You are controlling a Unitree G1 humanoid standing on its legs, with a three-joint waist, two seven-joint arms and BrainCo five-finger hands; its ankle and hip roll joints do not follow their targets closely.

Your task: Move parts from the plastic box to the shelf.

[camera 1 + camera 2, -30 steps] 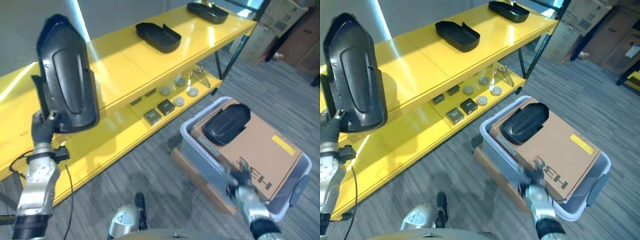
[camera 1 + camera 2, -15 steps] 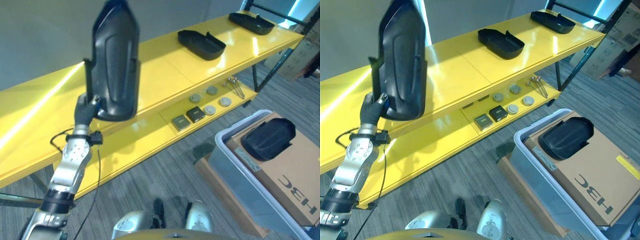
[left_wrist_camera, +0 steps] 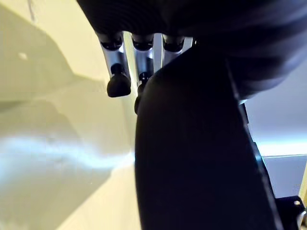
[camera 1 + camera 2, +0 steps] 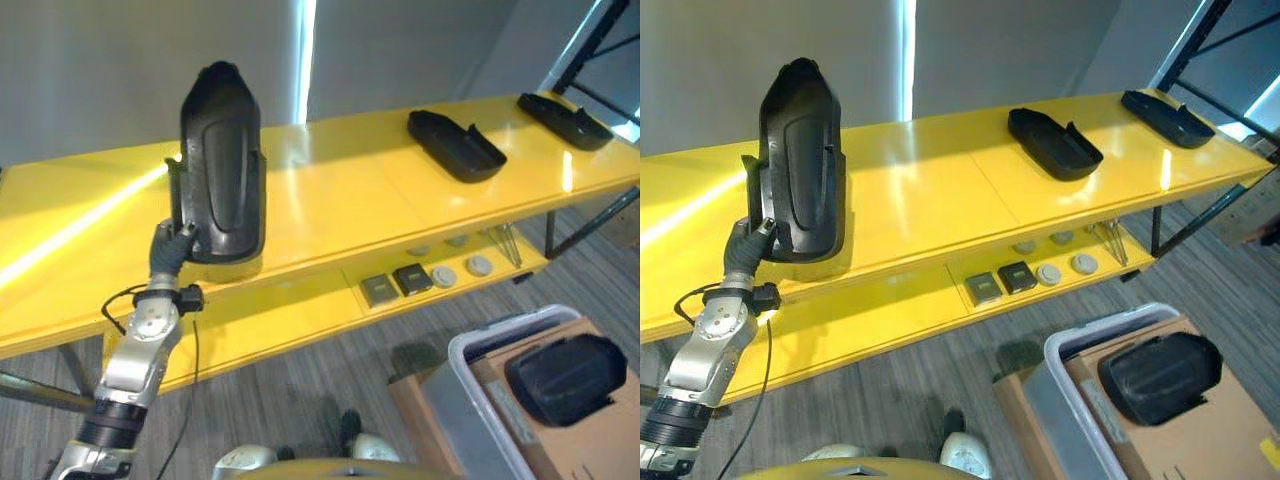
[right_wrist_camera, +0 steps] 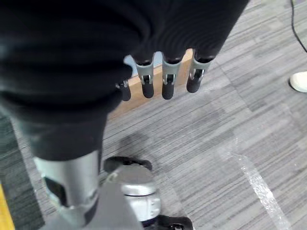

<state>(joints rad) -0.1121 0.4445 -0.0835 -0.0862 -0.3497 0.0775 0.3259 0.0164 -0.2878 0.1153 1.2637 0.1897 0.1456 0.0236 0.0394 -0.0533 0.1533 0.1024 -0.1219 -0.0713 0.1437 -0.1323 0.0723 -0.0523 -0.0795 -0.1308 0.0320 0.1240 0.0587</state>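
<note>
Moved: since a second ago, my view has swung off the plastic box (image 4: 1110, 345) toward the yellow shelf (image 4: 330, 200), and the black part (image 4: 222, 160) is now held in the air over the shelf's top board.
Left hand (image 4: 172, 248): my fingers are wrapped round the black part's lower edge, at the shelf's front edge.
Right hand (image 5: 163, 76): hanging above the grey floor (image 5: 216, 124), fingers relaxed, holding nothing.
Other parts: two black parts (image 4: 456, 146) lie further along the shelf top; another part (image 4: 1160, 376) rests on cardboard in the plastic box, below the shelf.
</note>
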